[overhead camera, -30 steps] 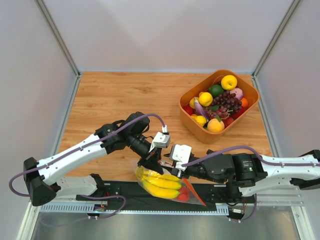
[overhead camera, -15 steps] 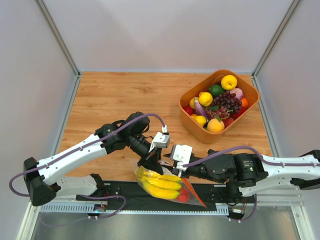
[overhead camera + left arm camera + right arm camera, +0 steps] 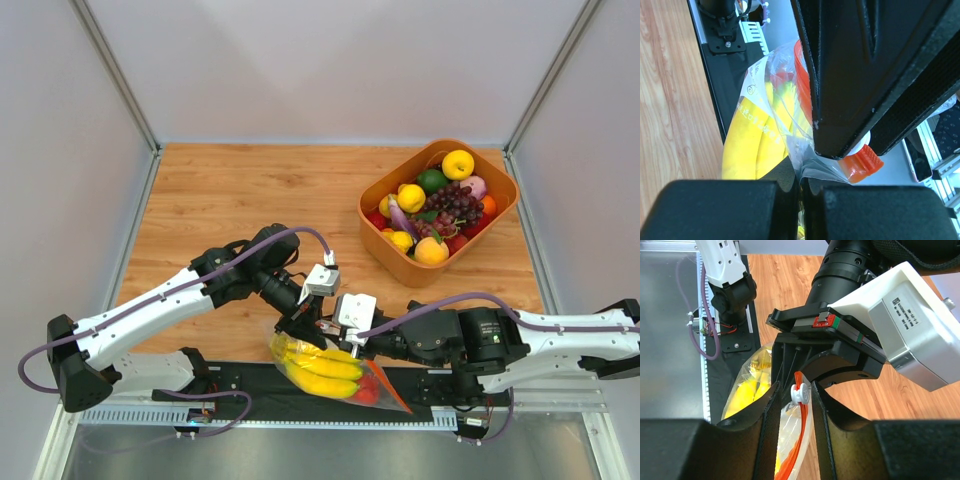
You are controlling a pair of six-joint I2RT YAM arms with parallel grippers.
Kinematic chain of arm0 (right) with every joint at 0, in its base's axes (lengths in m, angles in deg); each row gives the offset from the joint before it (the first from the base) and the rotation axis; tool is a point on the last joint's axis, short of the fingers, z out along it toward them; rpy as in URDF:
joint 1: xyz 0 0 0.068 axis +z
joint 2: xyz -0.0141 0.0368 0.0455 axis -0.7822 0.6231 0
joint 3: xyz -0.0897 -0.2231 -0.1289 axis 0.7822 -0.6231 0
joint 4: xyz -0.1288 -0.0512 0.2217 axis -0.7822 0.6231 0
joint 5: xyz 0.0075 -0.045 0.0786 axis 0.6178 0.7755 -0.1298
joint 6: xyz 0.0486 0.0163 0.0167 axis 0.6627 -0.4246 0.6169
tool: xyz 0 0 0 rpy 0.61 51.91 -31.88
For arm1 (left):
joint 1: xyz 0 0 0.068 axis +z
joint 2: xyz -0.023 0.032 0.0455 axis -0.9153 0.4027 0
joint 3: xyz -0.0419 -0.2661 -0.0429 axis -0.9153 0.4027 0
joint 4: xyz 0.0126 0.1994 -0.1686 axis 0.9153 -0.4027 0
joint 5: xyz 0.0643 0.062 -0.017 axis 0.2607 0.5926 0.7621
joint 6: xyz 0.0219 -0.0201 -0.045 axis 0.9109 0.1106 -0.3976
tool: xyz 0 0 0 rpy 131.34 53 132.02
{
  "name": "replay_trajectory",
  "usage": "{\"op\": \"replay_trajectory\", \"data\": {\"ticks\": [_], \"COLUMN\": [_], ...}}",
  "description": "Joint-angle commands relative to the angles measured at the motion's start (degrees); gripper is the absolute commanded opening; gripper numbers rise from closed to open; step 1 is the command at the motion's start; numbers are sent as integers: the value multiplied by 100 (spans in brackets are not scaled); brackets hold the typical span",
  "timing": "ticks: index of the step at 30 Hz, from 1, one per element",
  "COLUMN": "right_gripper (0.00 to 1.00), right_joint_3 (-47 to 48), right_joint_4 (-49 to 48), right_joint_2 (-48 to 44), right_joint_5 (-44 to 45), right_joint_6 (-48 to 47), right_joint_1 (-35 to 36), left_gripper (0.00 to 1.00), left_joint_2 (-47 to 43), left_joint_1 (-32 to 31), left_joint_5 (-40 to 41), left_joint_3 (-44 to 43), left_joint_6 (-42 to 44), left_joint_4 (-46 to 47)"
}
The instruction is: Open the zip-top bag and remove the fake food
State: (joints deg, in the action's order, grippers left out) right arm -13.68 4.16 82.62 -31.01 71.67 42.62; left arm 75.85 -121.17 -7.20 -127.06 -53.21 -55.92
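**Slider at the far end, strip running back toward the right arm**

We find the crinkly clear zip-top bag (image 3: 335,382) at the near edge of the wooden surface (image 3: 230,200), between the two arms. The yellow plastic banana bunch (image 3: 318,370) and a small red fruit (image 3: 368,391) are inside it. The left pincer (image 3: 303,335) is pressed together on the bag's film just beside the mouth. The right pincer (image 3: 795,386) is closing around the white plastic slider (image 3: 799,394) at the strip's far end. From there the thin red-orange zip strip (image 3: 794,452) runs toward the near edge on the right arm's side. We judge the pull should follow that line, with the left pincer anchoring the bag.
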Motion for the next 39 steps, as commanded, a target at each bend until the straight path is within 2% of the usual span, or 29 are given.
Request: {"op": "replay_trajectory", "data": {"ticks": [1,7,18,22,24,25,28,39], "right_gripper": [32,17,14,0,0,0,0,0], "right_joint_3": [137,146,111,102,102,102,67,-65], "right_joint_4": [11,81,142,151,160,177,151,125], "right_joint_2": [-4,31,-12,-4,14,-3,-65,-188], "right_joint_5": [5,120,304,576,787,822,884,656], "right_joint_6": [19,-8,-8,1,27,45,89,291], "right_joint_1": [49,31,31,40,40,40,40,-57], "left_gripper": [0,0,0,2,19,36,54,64], "left_joint_2": [-14,-32,-41,-49,-67,-119,-260,-278], "left_joint_1": [25,25,25,25,25,25,25,25], "left_joint_5": [-274,-292,-327,-257,-178,-91,68,209], "left_joint_3": [-208,-216,-208,-216,-225,-225,-199,47], "left_joint_6": [50,50,42,59,68,85,173,-195], "left_joint_4": [145,153,145,136,127,127,109,864]}}
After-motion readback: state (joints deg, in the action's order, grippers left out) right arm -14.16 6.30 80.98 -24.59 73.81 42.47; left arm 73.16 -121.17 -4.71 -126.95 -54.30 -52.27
